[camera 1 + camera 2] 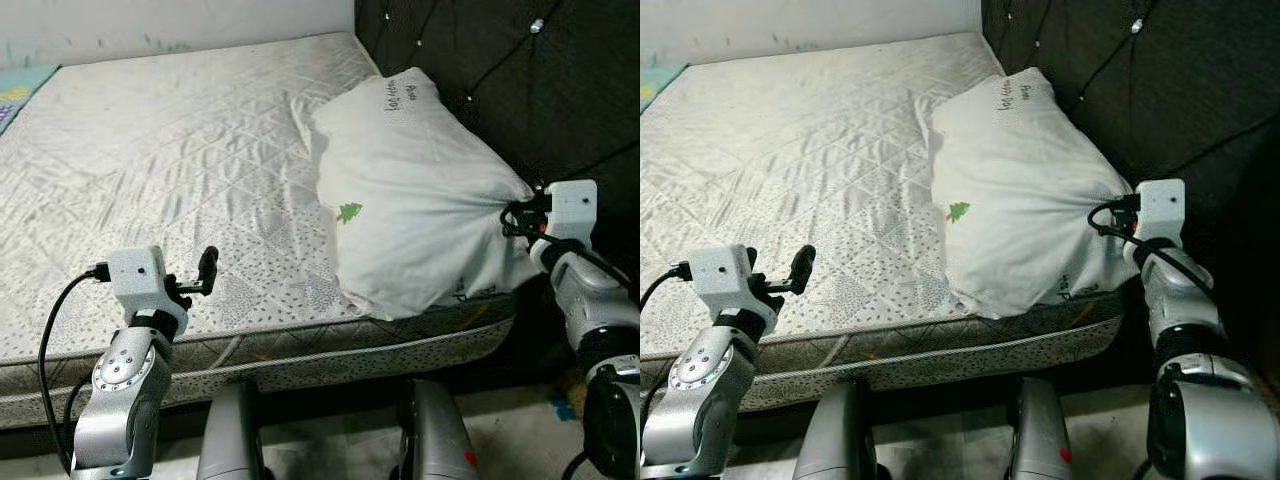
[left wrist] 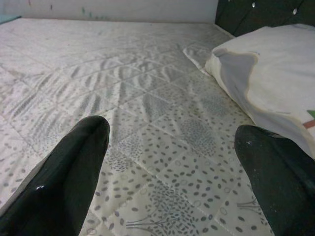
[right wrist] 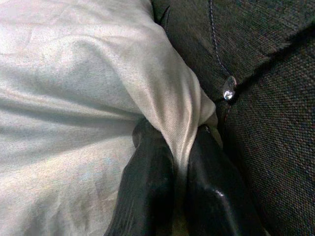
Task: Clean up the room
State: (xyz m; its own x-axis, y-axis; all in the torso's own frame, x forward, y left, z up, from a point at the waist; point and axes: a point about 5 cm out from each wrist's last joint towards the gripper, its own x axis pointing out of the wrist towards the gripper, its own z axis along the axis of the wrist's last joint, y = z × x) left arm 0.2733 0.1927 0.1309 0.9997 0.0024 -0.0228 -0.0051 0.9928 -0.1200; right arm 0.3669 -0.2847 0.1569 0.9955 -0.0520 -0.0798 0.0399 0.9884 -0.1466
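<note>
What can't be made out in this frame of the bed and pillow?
- Printed text on the pillow: too small to read in the eye views.
- Right tool: its tips are wrapped by the pinched pillow corner in the right wrist view.
- Mattress far-left side: cut off by the frame edge.
- Floor under the bed: in shadow.

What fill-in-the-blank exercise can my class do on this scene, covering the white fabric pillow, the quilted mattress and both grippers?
1. The right gripper is shut on a corner of the white fabric ____.
2. The pillow lies against the dark tufted ____.
3. The left gripper hovers over the quilted mattress with its fingers ____.

Missing words: pillow; headboard; open
</note>
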